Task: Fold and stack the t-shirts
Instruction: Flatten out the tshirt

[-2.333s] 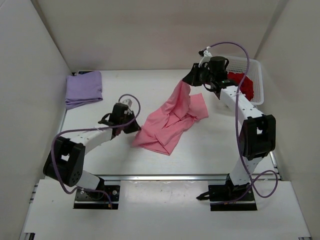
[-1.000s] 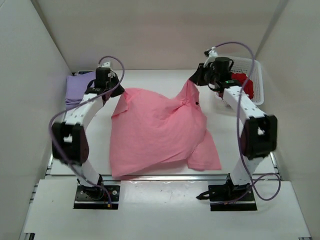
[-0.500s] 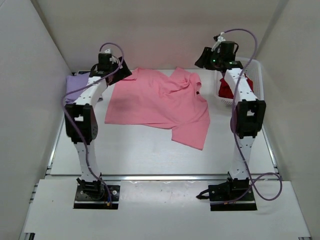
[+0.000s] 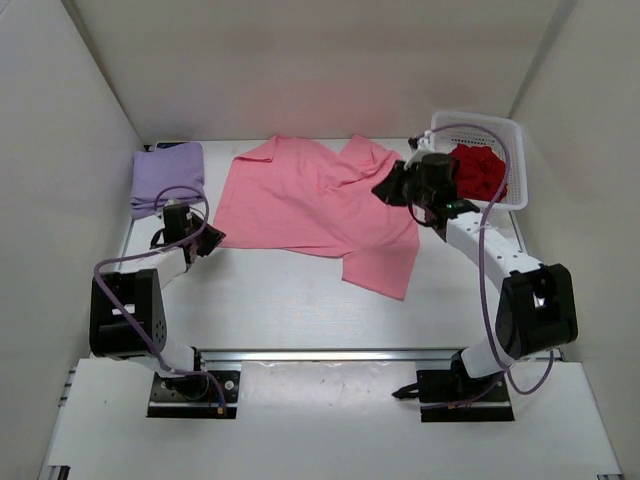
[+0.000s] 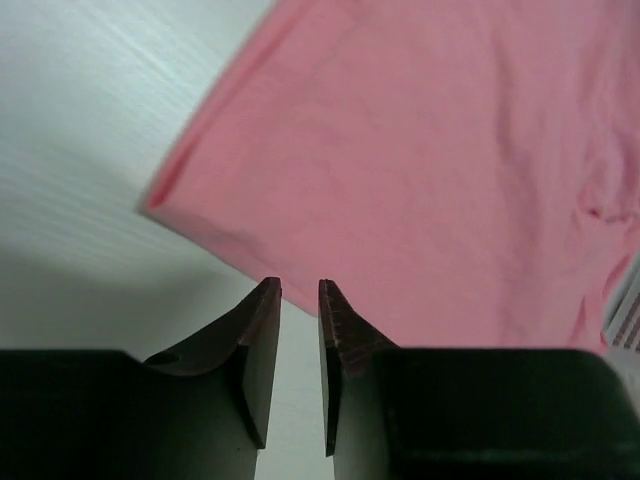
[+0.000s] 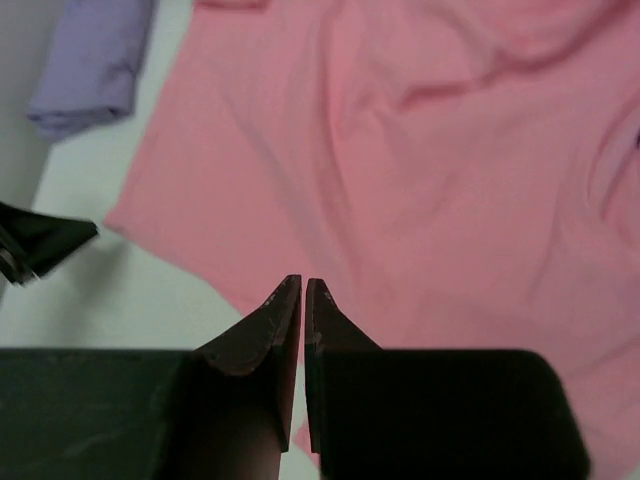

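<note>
pink shirt (image 4: 320,205) spread on table (image 4: 280,300); lavender shirt (image 4: 167,178) folded at left, dark red shirt (image 4: 478,172) in basket (image 4: 515,135). left gripper (image 5: 300,286) slightly parted, right gripper (image 6: 302,281) clenched, both empty.

Flat white matte bench (image 4: 290,305) enclosed along its left, far and right edges by plain off-white wall panels (image 4: 300,60); a silver metal rail (image 4: 330,354) runs along the near edge. Lighting soft, even, diffuse.
</note>
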`<state>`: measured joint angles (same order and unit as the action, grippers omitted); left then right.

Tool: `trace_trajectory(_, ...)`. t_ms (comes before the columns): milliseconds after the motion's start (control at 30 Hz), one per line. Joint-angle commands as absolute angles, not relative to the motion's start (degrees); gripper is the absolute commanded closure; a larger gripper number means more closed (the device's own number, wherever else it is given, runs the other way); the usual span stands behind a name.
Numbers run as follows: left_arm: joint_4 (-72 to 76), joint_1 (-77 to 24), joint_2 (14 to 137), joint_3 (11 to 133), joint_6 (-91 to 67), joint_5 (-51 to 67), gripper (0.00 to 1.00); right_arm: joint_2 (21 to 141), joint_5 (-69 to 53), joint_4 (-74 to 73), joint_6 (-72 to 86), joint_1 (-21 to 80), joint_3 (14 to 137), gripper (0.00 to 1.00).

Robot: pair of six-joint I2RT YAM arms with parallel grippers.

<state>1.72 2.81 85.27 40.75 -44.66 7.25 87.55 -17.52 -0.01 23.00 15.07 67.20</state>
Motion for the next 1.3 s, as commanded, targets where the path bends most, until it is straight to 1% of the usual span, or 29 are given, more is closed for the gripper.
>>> trace_trajectory(0,7.64,6.05,84.98,39.12,-51.49,5.28,0.66,82.20,-18.01,7.19,29.00,13.36,57.41,0.95)
trace_trajectory(67,9.05,7.47,85.95,37.97,-52.64,4.40,0.63,77.99,-17.50,8.35,28.57,13.97,49.87,0.92)
trace_trajectory(167,9.76,8.17,88.68,38.06,-52.65,3.34,0.58,70.86,-15.04,8.96,28.12,16.52,42.13,0.85)
trace_trajectory(233,10.63,8.00,90.69,38.14,-53.79,3.33,0.58,68.04,-15.38,8.62,28.39,18.36,38.61,0.80)
trace_trajectory(333,10.37,7.83,90.53,37.44,-54.67,2.64,0.57,62.24,-11.45,6.95,28.39,21.62,32.45,0.76)
trace_trajectory(367,10.11,7.91,90.01,37.18,-54.06,1.24,0.54,59.62,-11.16,6.25,29.00,22.06,29.39,0.76)
trace_trajectory(533,8.45,8.26,89.73,36.65,-52.39,0.89,0.51,48.63,-14.41,3.79,32.34,14.78,18.47,0.72)
trace_trajectory(600,8.43,8.09,90.17,36.91,-52.30,0.26,0.50,45.81,-14.33,2.99,33.21,13.28,14.52,0.72)
trace_trajectory(633,8.52,8.26,90.87,37.00,-52.64,0.44,0.51,44.23,-13.72,2.55,33.48,13.01,13.54,0.72)
trace_trajectory(700,9.84,8.61,92.89,37.00,-53.44,1.57,0.59,43.16,-13.18,2.72,34.62,13.27,11.79,0.70)
trace_trajectory(800,10.55,7.48,95.62,38.76,-53.62,1.76,0.62,43.85,-11.96,2.38,35.85,14.06,11.60,0.70)
trace_trajectory(867,11.07,7.90,95.54,39.03,-53.70,2.63,0.76,44.56,-10.04,0.45,36.21,14.24,11.95,0.69)
trace_trajectory(900,12.03,7.30,95.19,38.94,-54.22,2.64,0.79,44.91,-8.54,-2.17,36.82,14.15,12.13,0.68)
trace_trajectory(933,11.95,7.29,94.92,38.59,-54.40,2.64,0.86,45.17,-7.74,-3.94,37.17,14.15,11.87,0.67)
trace_trajectory(967,11.87,7.21,93.96,38.58,-54.14,2.38,0.90,45.00,-6.60,-5.26,38.22,13.63,11.43,0.66)
trace_trajectory(1033,11.51,6.43,92.03,39.02,-53.53,2.37,0.95,45.17,-5.80,-5.71,39.20,12.22,10.29,0.58)
trace_trajectory(1133,11.95,4.93,89.57,38.76,-52.74,1.67,1.00,46.66,-8.08,-3.97,39.11,8.97,8.79,0.54)
trace_trajectory(1200,10.82,3.61,88.60,39.64,-51.16,0.62,1.00,50.52,-11.24,-2.03,39.90,8.00,8.88,0.54)
trace_trajectory(1267,10.20,2.81,87.89,40.51,-50.02,0.44,1.00,53.68,-12.56,-0.53,40.60,10.00,9.31,0.58)
